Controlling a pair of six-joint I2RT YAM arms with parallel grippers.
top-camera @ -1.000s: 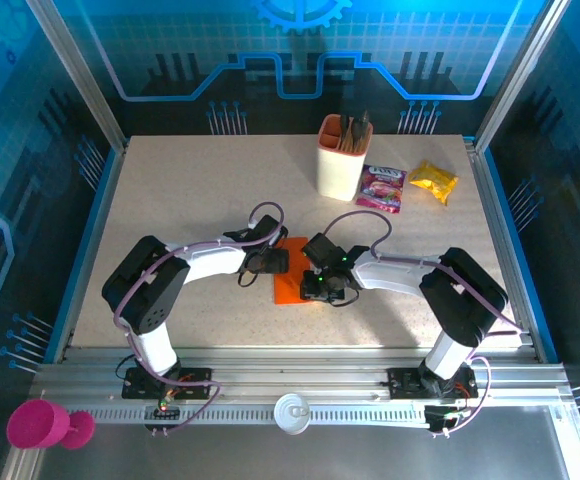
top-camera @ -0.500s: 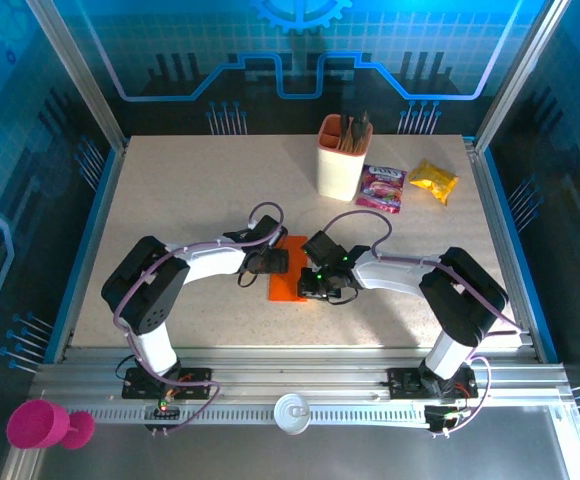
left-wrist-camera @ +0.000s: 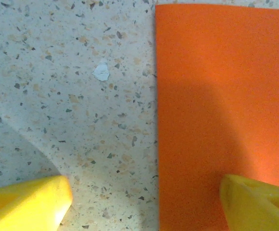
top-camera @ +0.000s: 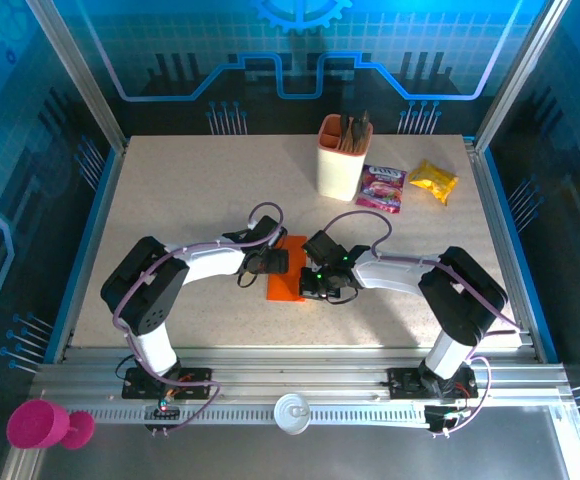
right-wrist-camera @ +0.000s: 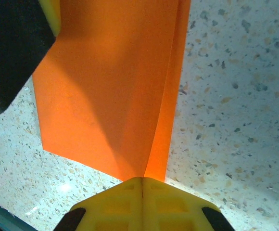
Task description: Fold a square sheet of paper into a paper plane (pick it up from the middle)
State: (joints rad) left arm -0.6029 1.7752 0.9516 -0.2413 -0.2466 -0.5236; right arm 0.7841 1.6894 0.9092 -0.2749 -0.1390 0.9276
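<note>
Speckled table [top-camera: 170, 200] under blue panels, seen from above: your orange paper [top-camera: 282, 285] lies mid-table, with the cup [top-camera: 338, 165] well beyond it. Your left gripper [top-camera: 273, 262] sits at the paper's left edge and your right gripper [top-camera: 313, 288] at its right edge. On the left wrist, the yellow fingers [left-wrist-camera: 24, 202] are spread wide and released, straddling the paper's edge, one tip over orange, one over bare table. On the right wrist, the fingertips [right-wrist-camera: 130, 202] are clenched together, pinching a raised fold of the paper.

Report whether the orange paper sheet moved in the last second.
Yes: the thin bright orange sheet of paper slid slightly left, away from the peach holder cup.
</note>
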